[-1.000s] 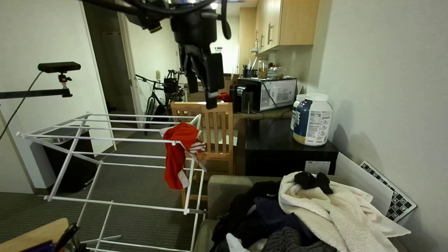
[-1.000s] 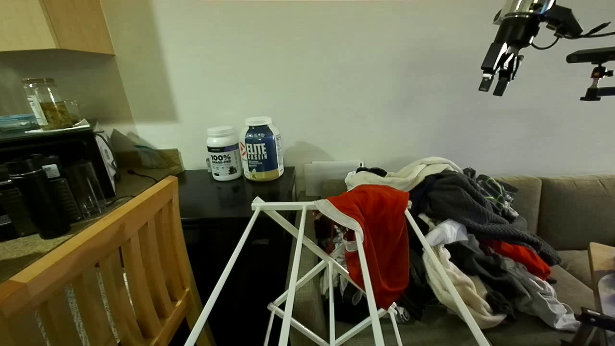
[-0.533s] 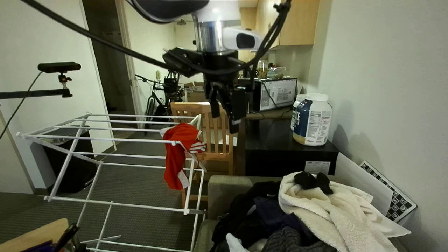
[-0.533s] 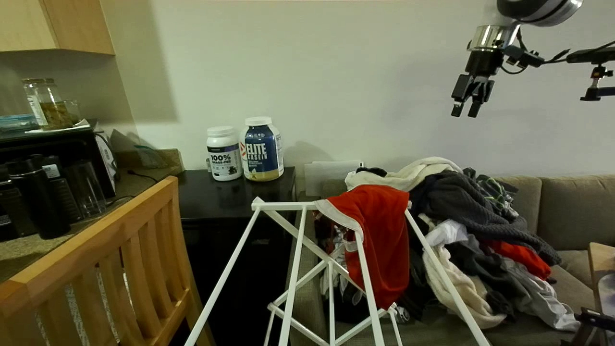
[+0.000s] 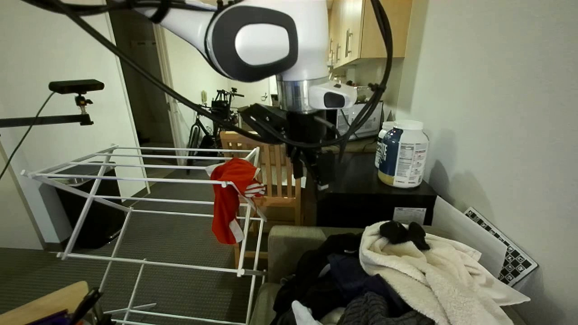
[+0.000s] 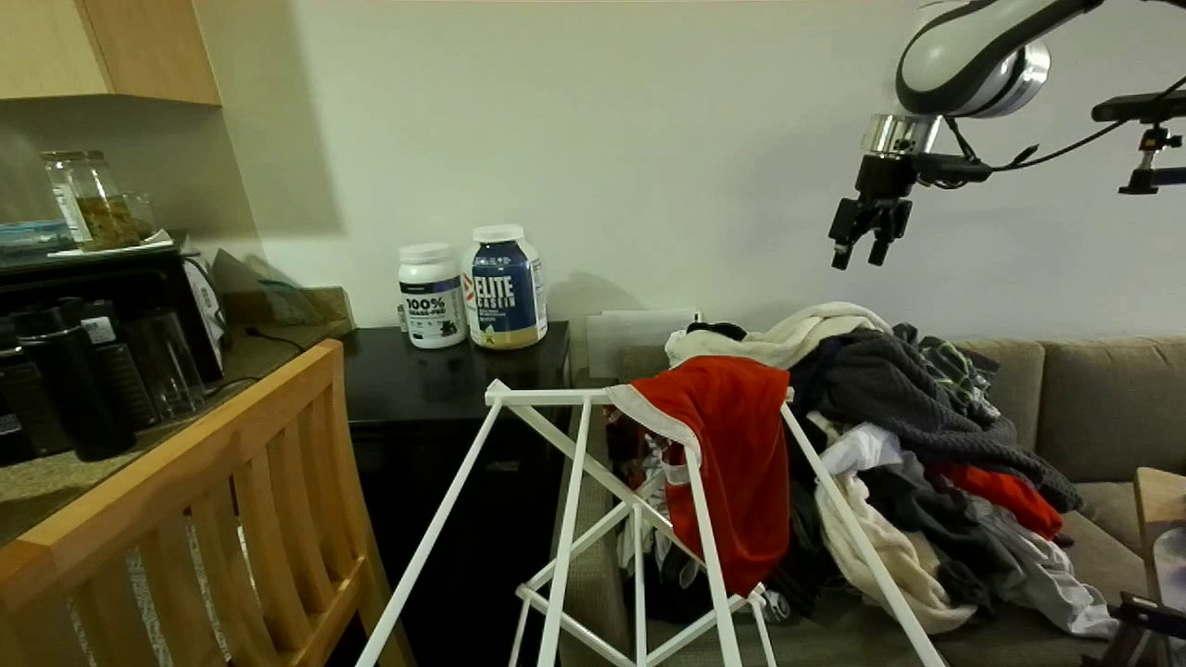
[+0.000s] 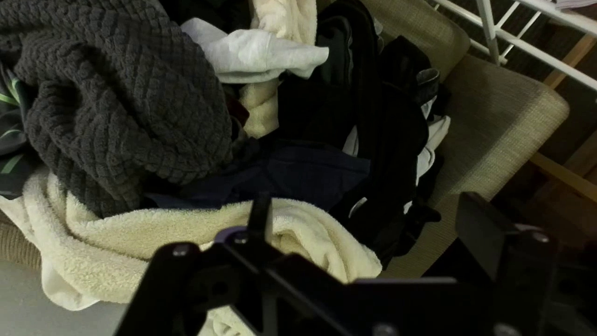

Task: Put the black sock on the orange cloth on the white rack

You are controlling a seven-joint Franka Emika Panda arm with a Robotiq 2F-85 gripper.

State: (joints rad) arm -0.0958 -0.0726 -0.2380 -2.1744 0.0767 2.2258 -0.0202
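The black sock [image 5: 403,234] lies bunched on top of a cream blanket on the couch. A small part of it shows in an exterior view [image 6: 718,329]. In the wrist view I cannot make it out. The orange-red cloth [image 5: 229,194] hangs over the near end of the white rack [image 5: 241,272]; both also show in an exterior view, the cloth [image 6: 732,463] and the rack [image 6: 542,397]. My gripper [image 5: 310,179] is open and empty, in the air above the laundry. In the wrist view its jaws [image 7: 368,217] stand wide apart over the blanket.
The couch [image 5: 293,243] holds a heap of dark clothes [image 5: 320,266] and the cream blanket [image 5: 429,280]. Two tubs [image 6: 505,292] stand on a black cabinet [image 6: 445,380]. A wooden chair [image 5: 289,180] stands behind the rack. A camera on a bar [image 5: 76,85] sticks in.
My arm has moved down and toward the cabinet and wall side, nearer the laundry heap. The gripper stays open. The sock, cloth and rack have not moved.
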